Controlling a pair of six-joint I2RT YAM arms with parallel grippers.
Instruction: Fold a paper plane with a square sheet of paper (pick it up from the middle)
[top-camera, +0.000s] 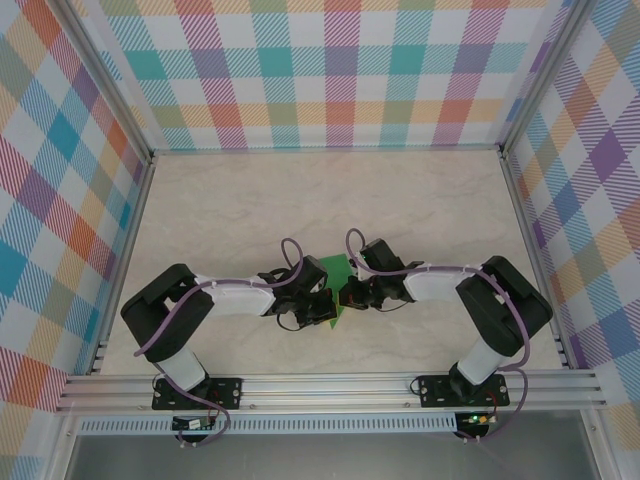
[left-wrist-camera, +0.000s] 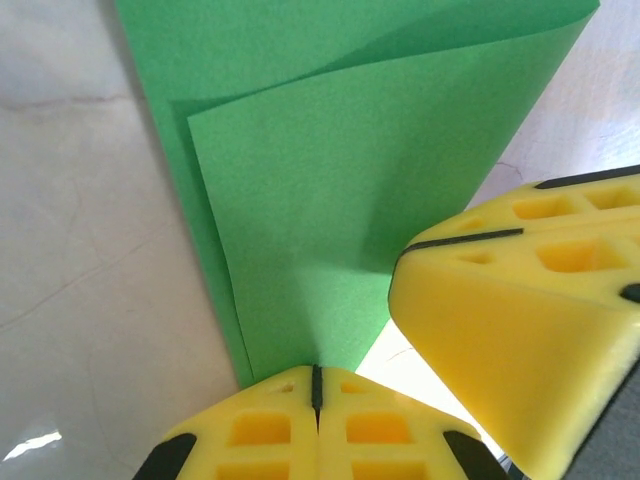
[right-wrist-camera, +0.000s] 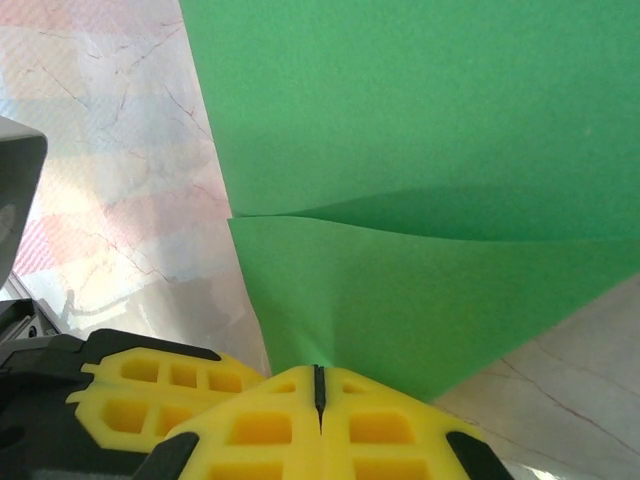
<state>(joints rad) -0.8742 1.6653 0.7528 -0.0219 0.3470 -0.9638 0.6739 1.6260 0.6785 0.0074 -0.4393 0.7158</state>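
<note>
Left claw (left-wrist-camera: 316, 385): pads pressed together, pressing down on the near end of the square sheet of paper (left-wrist-camera: 330, 180), just left of the tabletop (top-camera: 250, 200) middle.
Right claw (right-wrist-camera: 319, 385): pads pressed together, pressing down on the same sheet's folded flap, just right of the tabletop middle.
Task thing: the square sheet of paper, green, bent into two overlapping layers, over the tabletop's near middle.

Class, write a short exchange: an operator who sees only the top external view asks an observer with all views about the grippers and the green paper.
Operator: Is the left gripper actually pinching the green paper?
Observer: No, its closed yellow fingers press on top of the paper.
Operator: Does the paper lie flat?
Observer: No, it is bent over itself: two green layers, the upper one arching.
</note>
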